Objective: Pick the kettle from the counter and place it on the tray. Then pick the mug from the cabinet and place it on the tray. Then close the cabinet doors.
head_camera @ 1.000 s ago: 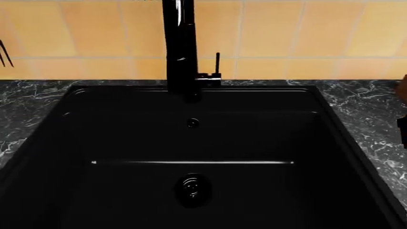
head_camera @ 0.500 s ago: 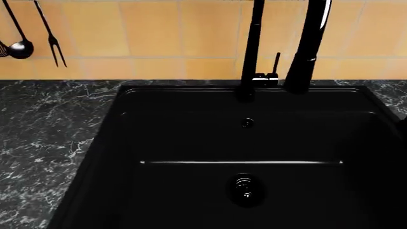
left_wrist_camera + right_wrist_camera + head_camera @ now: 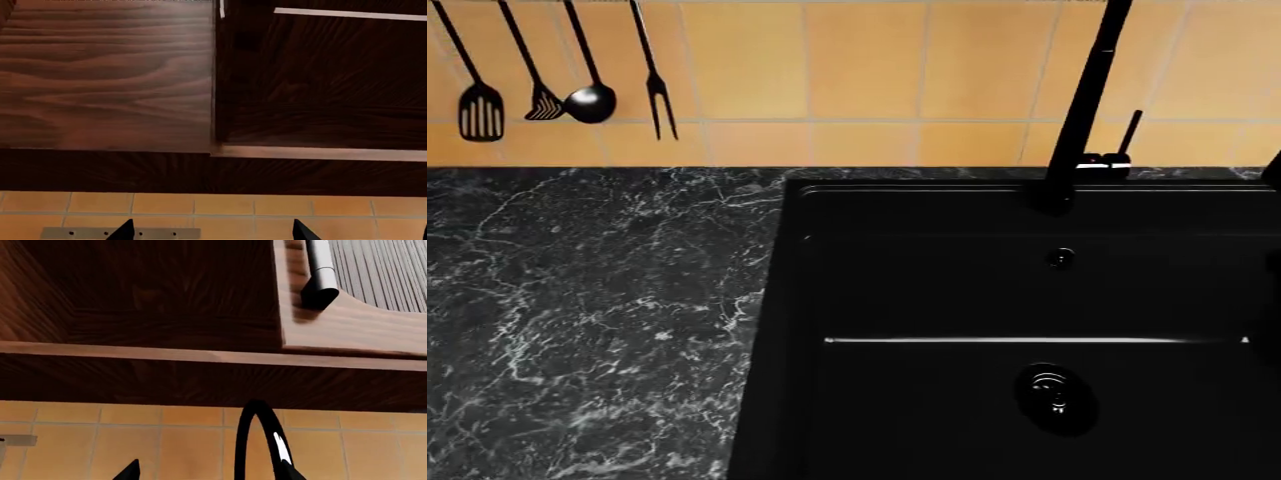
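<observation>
The kettle, the tray and the mug are out of view in every frame. The black marble-look counter (image 3: 587,310) fills the left half of the head view. Neither gripper shows in the head view. My left gripper (image 3: 213,232) is open and empty, its two black fingertips (image 3: 125,231) wide apart, pointing up at the dark wooden wall cabinet (image 3: 107,75). My right gripper (image 3: 208,474) is open and empty, below another cabinet front (image 3: 147,295) with a metal bar handle (image 3: 321,270).
A black sink basin (image 3: 1028,340) with a drain lies right of the counter, a tall black tap (image 3: 1084,110) behind it; the tap's arc also shows in the right wrist view (image 3: 257,435). Several black utensils (image 3: 587,95) hang on the orange tiled wall.
The head view has swung left: the sink and tap slid to the right of the picture, and the counter and hanging utensils came into view.
</observation>
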Robot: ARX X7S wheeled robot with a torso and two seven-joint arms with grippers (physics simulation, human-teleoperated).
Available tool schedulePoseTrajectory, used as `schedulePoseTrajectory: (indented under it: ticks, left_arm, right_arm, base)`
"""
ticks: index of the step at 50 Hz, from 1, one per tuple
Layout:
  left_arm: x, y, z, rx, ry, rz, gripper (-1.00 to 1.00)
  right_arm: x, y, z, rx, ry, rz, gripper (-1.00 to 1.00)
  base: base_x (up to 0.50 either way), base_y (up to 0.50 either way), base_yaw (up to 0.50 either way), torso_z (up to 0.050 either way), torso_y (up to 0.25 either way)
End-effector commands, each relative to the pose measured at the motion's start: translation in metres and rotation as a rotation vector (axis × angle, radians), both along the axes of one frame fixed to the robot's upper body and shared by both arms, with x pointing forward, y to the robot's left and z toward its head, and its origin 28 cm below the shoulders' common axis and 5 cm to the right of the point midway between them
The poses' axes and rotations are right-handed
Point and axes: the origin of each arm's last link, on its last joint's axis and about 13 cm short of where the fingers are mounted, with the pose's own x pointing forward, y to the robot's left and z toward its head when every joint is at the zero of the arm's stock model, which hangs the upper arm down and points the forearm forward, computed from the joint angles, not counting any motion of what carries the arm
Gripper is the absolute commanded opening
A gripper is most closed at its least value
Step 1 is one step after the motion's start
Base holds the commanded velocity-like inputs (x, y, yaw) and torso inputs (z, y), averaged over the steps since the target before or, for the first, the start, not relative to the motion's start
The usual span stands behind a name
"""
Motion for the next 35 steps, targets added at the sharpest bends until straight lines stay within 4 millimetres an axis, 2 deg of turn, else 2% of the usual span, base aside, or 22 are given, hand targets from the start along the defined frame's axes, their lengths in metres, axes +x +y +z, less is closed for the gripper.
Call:
schedulePoseTrajectory:
  ticks: [1, 6, 10, 16, 25, 29, 31, 35]
  left_arm:
    - [0.0, 0.001, 0.0, 0.001, 0.0, 0.007, 1.0]
    - [0.002, 0.004, 0.002, -0.008, 0.011, 0.046, 1.0]
    - [0.002, 0.01, 0.011, -0.042, 0.017, 0.123, 1.0]
    - [-0.004, 0.025, 0.04, -0.096, -0.022, 0.338, 1.0]
    - [-0.015, 0.046, 0.093, -0.094, -0.17, 0.481, 1.0]
    - [-0.017, 0.051, 0.116, -0.058, -0.21, 0.447, 1.0]
    - [-0.018, 0.05, 0.128, -0.081, -0.267, 0.352, 1.0]
    - [-0.02, 0.047, 0.149, -0.049, -0.28, 0.315, 1.0]
  right_arm:
    - [0.0, 0.0, -0.001, 0.002, 0.001, 0.001, 1.0]
    - [0.001, 0.0, -0.001, -0.009, 0.0, -0.003, 1.0]
    - [0.0, 0.0, -0.001, 0.014, 0.014, 0.005, 1.0]
    - [0.001, 0.001, -0.002, 0.024, 0.029, 0.011, 1.0]
    - [0.001, 0.001, -0.003, 0.027, 0.033, 0.016, 1.0]
    - [0.0, 0.001, -0.003, 0.028, 0.033, 0.021, 1.0]
    - [0.0, 0.001, -0.003, 0.029, 0.035, 0.023, 1.0]
    - [0.001, 0.002, -0.004, 0.03, 0.037, 0.029, 1.0]
  base:
    - [0.0, 0.5, 0.0, 0.0, 0.0]
    - [0.0, 0.5, 0.0, 0.0, 0.0]
    - [0.0, 0.0, 0.0, 0.0, 0.0]
    - [0.0, 0.0, 0.0, 0.0, 0.0]
    - [0.0, 0.0, 0.0, 0.0, 0.0]
    - [0.0, 0.0, 0.0, 0.0, 0.0]
    - [0.0, 0.0, 0.0, 0.0, 0.0]
    - [0.0, 0.0, 0.0, 0.0, 0.0]
